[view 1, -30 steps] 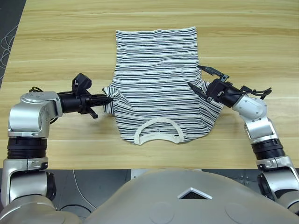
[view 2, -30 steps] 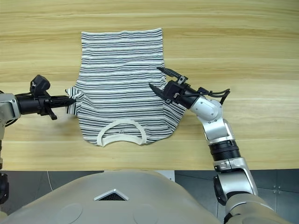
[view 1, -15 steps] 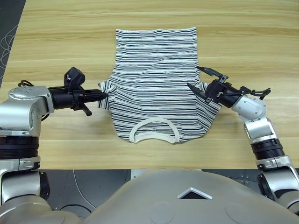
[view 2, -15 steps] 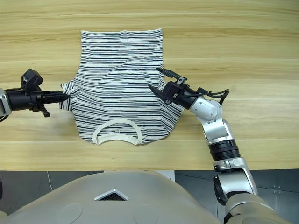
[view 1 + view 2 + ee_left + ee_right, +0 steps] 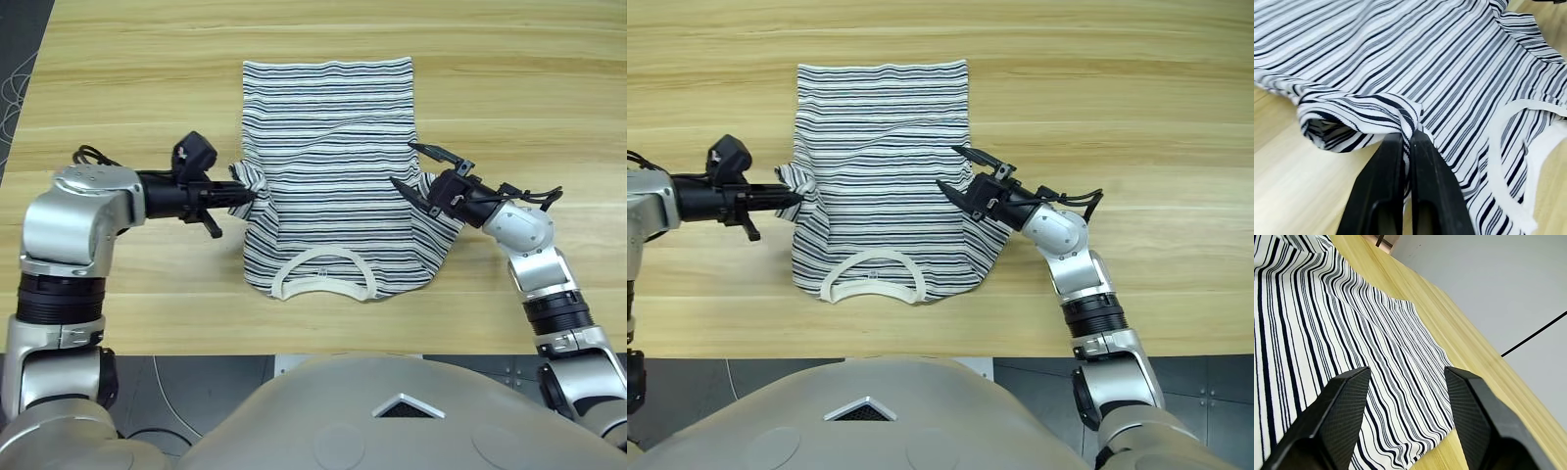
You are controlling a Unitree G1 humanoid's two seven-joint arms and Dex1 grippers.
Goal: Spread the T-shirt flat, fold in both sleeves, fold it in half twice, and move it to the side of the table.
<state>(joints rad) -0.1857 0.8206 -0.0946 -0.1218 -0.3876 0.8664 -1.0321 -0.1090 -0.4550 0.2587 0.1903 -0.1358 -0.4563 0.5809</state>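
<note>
A black-and-white striped T-shirt lies on the wooden table, its white collar toward me and its hem at the far side. My left gripper is shut on the left sleeve, bunched and drawn in over the shirt's left edge. The right sleeve lies out to the right of the body. My right gripper hovers open just above the shirt's right edge, with nothing between its fingers.
Bare wood surrounds the shirt on the far, left and right sides. The table's near edge runs just below the collar, and a dark floor shows past the table's far left corner.
My left gripper first pulled the left sleeve outward to the left, then carried it right, in over the shirt's left edge. The right gripper stayed almost still.
</note>
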